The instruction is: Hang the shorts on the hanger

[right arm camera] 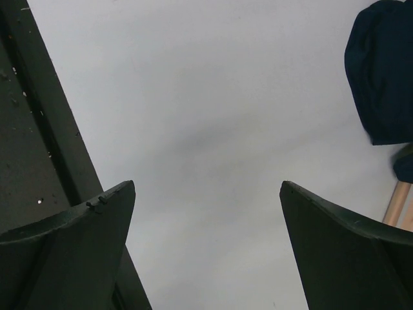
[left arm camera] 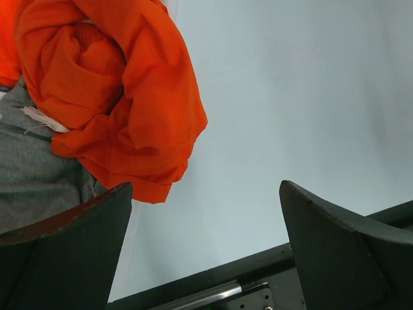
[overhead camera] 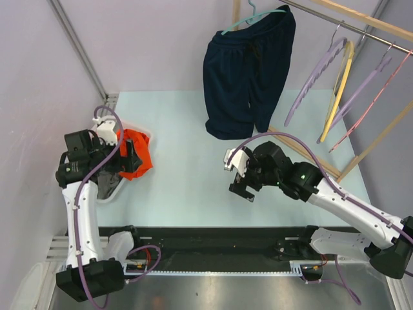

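The orange shorts (overhead camera: 138, 150) lie bunched in a white bin (overhead camera: 148, 135) at the table's left. In the left wrist view the shorts (left arm camera: 122, 97) fill the upper left, with a bit of white drawstring showing. My left gripper (overhead camera: 131, 161) (left arm camera: 206, 187) is open and empty, its left finger just below the shorts' lower edge. The pale lavender hanger (overhead camera: 314, 81) hangs empty on the metal rail at the back right. My right gripper (overhead camera: 241, 189) (right arm camera: 206, 184) is open and empty over bare table in the middle, well short of the hanger.
Navy shorts (overhead camera: 248, 71) hang on a teal hanger (overhead camera: 253, 19) at the back; their hem shows in the right wrist view (right arm camera: 382, 71). A yellow hanger (overhead camera: 339, 90), a second lavender one (overhead camera: 366, 84) and a pink one (overhead camera: 381, 97) share the rail. A grey cloth (left arm camera: 32, 174) lies under the orange shorts.
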### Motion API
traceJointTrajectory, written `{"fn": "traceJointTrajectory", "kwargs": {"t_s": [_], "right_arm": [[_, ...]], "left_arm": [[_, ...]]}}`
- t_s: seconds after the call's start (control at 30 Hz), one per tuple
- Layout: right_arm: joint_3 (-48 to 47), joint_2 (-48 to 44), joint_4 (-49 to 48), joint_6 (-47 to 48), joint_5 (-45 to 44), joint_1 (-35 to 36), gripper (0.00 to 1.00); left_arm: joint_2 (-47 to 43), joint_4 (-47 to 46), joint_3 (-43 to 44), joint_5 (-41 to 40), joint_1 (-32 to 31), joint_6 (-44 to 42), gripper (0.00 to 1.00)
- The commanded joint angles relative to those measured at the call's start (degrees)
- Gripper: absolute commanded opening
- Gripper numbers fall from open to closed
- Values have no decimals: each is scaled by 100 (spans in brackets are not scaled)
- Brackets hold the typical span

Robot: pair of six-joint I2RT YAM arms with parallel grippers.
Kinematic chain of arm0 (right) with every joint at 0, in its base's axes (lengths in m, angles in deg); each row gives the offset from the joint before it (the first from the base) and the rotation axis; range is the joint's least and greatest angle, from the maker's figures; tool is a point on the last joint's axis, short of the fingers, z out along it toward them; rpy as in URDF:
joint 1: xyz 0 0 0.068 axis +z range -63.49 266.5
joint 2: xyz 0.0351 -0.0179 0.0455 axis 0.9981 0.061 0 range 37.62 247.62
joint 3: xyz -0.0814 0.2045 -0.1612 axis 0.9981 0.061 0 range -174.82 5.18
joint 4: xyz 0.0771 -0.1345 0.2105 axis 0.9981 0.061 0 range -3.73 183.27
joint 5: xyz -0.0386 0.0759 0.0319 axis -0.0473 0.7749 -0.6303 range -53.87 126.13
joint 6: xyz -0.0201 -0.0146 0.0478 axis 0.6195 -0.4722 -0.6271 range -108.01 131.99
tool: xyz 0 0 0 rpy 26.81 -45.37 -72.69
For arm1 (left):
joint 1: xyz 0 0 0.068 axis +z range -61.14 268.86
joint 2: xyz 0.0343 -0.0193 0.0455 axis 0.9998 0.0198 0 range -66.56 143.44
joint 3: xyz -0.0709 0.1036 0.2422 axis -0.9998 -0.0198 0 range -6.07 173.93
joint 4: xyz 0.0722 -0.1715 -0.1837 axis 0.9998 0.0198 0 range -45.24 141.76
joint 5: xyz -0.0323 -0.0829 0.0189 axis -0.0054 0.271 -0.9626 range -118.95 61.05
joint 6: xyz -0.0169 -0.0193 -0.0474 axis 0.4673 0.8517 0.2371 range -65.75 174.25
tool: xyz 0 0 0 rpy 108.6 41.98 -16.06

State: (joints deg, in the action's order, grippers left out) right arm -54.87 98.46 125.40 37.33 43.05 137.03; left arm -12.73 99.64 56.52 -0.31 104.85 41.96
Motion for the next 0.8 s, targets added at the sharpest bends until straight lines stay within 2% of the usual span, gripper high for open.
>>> {"fn": "traceJointTrajectory", "kwargs": {"t_s": [0.0,0.17,0.37,0.5,0.77], "right_arm": [[-305,7,7,146,-243,45,100],[-402,155,-160,506,-840,133,100],[-797,481,84,682,-1228,265,100],[-1087,858,515,875,-1395,388,100],[-1421,1097,1087,946,-1131,502,100]], "left_arm": [[207,-171,473,-165,-8,-177,100],[655,-38,1114,-631,-8,-134,100],[1446,146,1633,-500,-8,-212,100],[1894,41,1643,-413,-8,-221,100],[2816,-283,1485,-166,36,-493,100]]}}
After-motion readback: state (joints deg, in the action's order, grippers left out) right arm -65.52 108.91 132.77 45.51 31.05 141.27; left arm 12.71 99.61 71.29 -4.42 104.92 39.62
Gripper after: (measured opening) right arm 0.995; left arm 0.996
